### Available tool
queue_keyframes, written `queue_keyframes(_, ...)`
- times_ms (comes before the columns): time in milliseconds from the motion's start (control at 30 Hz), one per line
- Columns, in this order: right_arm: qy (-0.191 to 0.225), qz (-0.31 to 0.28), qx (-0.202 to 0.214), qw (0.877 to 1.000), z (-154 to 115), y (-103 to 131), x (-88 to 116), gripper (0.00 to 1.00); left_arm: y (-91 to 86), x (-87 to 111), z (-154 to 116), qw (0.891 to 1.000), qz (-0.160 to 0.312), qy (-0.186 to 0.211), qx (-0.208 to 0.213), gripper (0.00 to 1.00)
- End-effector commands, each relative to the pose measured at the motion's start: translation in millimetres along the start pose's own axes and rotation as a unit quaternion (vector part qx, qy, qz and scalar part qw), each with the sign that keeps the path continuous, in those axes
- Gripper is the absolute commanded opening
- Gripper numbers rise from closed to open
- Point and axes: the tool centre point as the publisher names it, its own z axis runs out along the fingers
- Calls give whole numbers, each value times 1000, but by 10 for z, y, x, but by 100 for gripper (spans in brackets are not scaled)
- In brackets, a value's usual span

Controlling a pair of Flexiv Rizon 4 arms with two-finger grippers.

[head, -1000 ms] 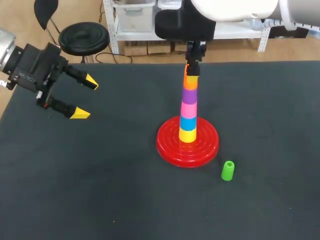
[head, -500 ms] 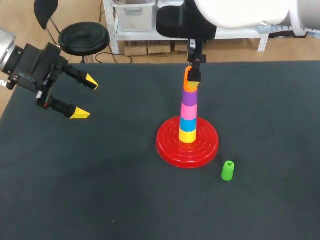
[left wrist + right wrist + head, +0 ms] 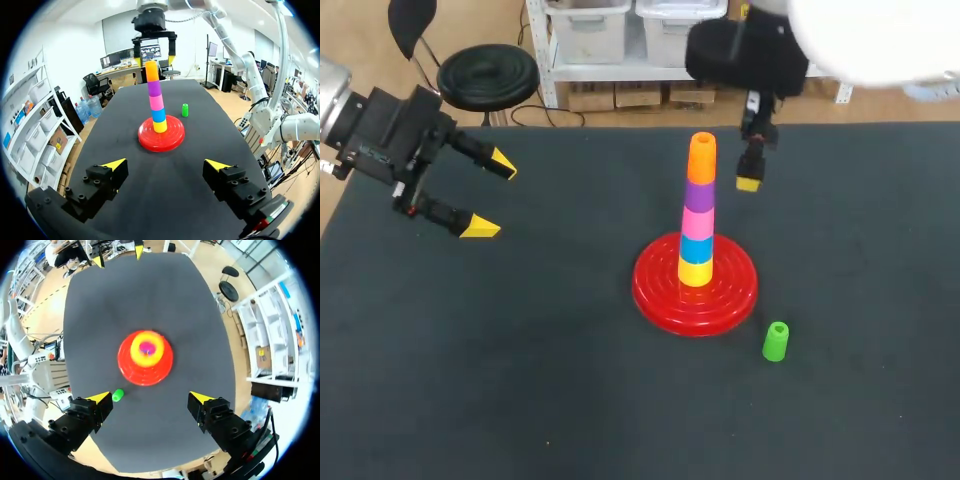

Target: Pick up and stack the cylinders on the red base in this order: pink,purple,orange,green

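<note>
Orange is topping the tower: the orange cylinder point(image 3: 701, 155) is sitting on the purple cylinder point(image 3: 699, 188), which is sitting on the pink cylinder point(image 3: 697, 219). A blue cylinder point(image 3: 697, 247) and a yellow cylinder point(image 3: 696, 270) are sitting under them on the red base point(image 3: 740, 292). Three of the four ordered pieces are therefore looking done. Only the green cylinder point(image 3: 775, 341) is waiting, standing on the table point(image 3: 520, 380) apart from the base.

The right pincer point(image 3: 150, 399) is hanging high, fingers spread wide and holding nothing. The tower is standing under it and slightly ahead, and the green cylinder is standing under it toward one finger's side. The left pincer point(image 3: 492, 195) is likewise gaping wide and empty, with the tower well ahead of it.

The green piece is standing alone, well in from the table's edges. A descent is looking unobstructed, the tower being the one thing to steer past.
</note>
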Motion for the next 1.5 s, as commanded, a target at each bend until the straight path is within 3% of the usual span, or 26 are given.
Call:
queue_keyframes(33,-5,15,51,999,125,183,163,100,-13,9,2,1000,1,-1,-2,100)
queue_keyframes(433,-8,43,43,998,452,584,425,100,-13,9,2,1000,1,-1,-2,100)
queue_keyframes(633,-12,41,38,998,556,706,452,100,-13,9,2,1000,1,-1,-2,100)
queue_keyframes(1133,-3,36,-3,999,970,821,509,100,-13,9,2,1000,1,-1,-2,100)
queue_keyframes(1500,-2,35,-31,999,1309,735,512,100,-13,9,2,1000,1,-1,-2,100)
